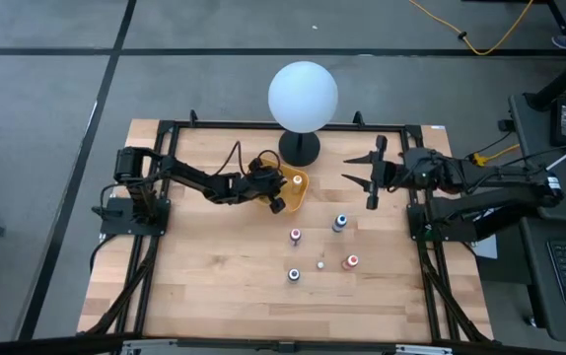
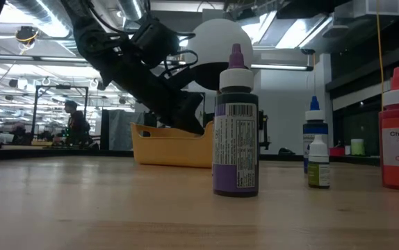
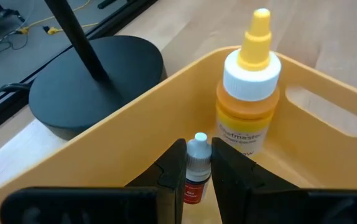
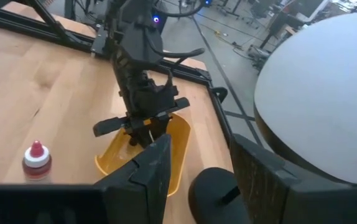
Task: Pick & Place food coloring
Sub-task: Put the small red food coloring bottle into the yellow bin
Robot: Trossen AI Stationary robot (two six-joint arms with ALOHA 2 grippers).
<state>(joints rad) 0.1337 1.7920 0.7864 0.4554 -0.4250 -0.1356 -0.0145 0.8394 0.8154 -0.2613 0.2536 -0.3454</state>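
**Left gripper in tray, clamped on small bottle**

Left gripper (image 3: 197, 177) pinches a small red-labelled bottle (image 3: 195, 171) inside the yellow tray (image 1: 296, 189), beside a yellow-capped bottle (image 3: 248, 87). Right gripper (image 1: 370, 176) idles, jaws apart, far right. Other bottles (image 1: 318, 251) stand near-centre on the table (image 1: 214, 276).

The light wooden plank table (image 1: 204, 266) carries a yellow-orange plastic tray (image 1: 296, 187), the black round base (image 1: 300, 149) of a white globe lamp, and five small food coloring bottles (image 1: 339, 224) standing apart.

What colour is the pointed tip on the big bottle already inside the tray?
Yellow, above a white collar on the bottle; the left wrist view shows it best.
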